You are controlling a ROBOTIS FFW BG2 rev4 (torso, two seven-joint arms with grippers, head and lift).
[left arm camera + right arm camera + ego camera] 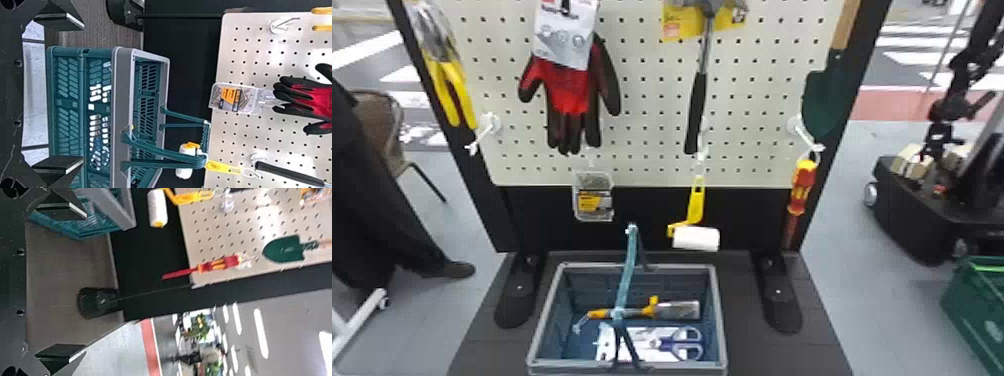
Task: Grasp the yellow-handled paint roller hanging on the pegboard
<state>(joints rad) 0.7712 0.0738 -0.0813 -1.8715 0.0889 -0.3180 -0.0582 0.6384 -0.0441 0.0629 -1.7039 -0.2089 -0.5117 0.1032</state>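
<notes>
Bright, even overhead light, pale glare on the pegboard [254,51], faint shadows.

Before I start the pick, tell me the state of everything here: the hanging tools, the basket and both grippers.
paint roller: hanging from a hook on the pegboard, ungrasped.
basket: handles raised, tools inside.
red glove: hanging on the pegboard.
hammer: hanging, head up.
screwdriver: hanging, tip down.
left gripper: open, empty.
right gripper: open, empty.
</notes>
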